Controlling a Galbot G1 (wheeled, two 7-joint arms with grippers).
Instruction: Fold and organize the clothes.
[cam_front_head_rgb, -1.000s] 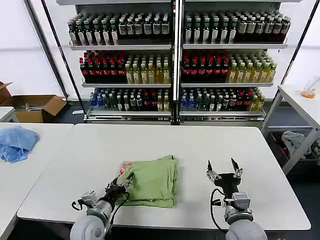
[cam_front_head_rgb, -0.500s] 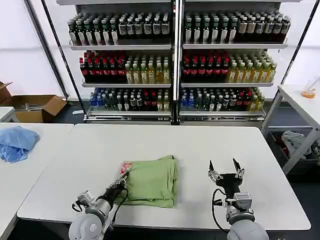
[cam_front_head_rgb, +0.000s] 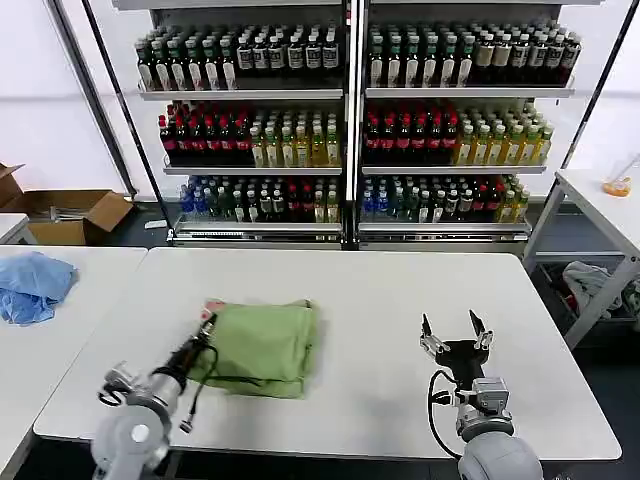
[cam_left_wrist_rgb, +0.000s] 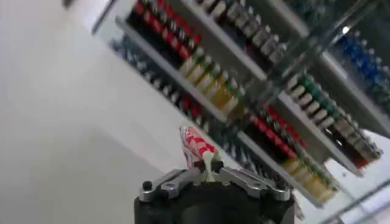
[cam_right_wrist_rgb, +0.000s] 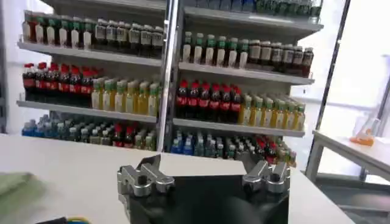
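Far left, on a separate side table (cam_front_head_rgb: 40, 345), a light blue cloth (cam_front_head_rgb: 33, 285) lies bunched; behind it a cardboard box (cam_front_head_rgb: 70, 215) sits on the floor. On the main white table (cam_front_head_rgb: 380, 300), the left gripper (cam_front_head_rgb: 203, 335) is raised above the table at the left edge of the light green T-shirt (cam_front_head_rgb: 262, 345), fingers pinched narrow on the fabric; in the left wrist view a bit of red-and-white print (cam_left_wrist_rgb: 196, 146) pokes up between its tips (cam_left_wrist_rgb: 208, 173). The T-shirt lies folded into a compact rectangle left of the table's centre, near the front edge, with the print showing at its upper left corner. To the right, well apart from the shirt, the right gripper (cam_front_head_rgb: 454, 335) hovers above bare tabletop with its two fingers spread wide, nothing between them; the right wrist view shows the same open pose (cam_right_wrist_rgb: 207, 176). Behind the table, shelves (cam_front_head_rgb: 345, 95) hold rows of bottles: dark ones on top, red and yellow in the middle, blue, green and red mixed below. Labels are too small to read. Far right, a grey garment (cam_front_head_rgb: 592, 280) lies heaped under another white table (cam_front_head_rgb: 610, 205).
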